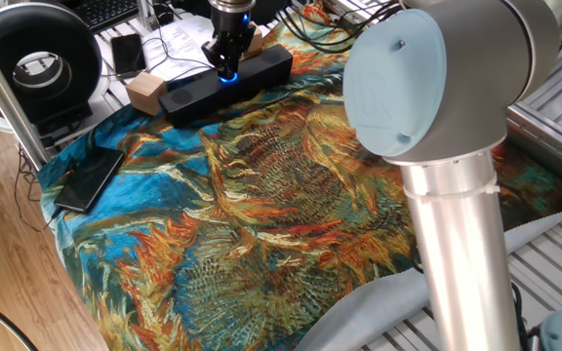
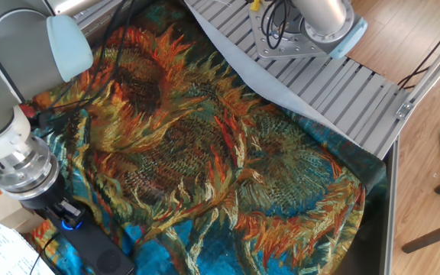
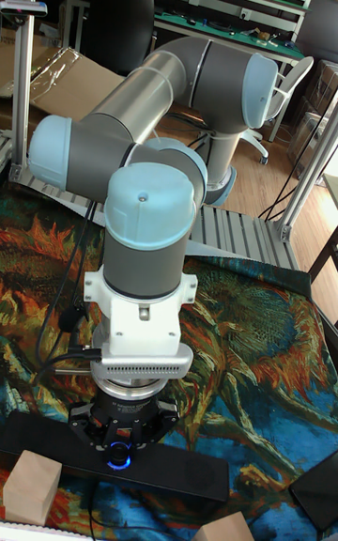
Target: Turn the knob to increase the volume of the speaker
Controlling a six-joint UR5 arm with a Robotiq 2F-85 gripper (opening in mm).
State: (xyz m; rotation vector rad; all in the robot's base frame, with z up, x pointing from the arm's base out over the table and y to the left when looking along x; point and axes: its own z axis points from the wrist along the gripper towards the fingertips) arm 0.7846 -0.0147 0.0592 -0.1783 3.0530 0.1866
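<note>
My gripper (image 1: 227, 68): pointing straight down, fingers closed around the knob (image 1: 228, 76), whose blue glow shows between them. Knob: on top of the speaker (image 1: 261, 70), about mid-length. Speaker: lying on the sunflower cloth (image 1: 261, 205) at its far edge, a wooden block (image 1: 144, 91) at one end. Smartphone (image 1: 89, 179): on the cloth, well apart.

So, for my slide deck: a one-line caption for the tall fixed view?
UR5 gripper set down over the speaker's blue-lit knob on a sunflower cloth.
</note>
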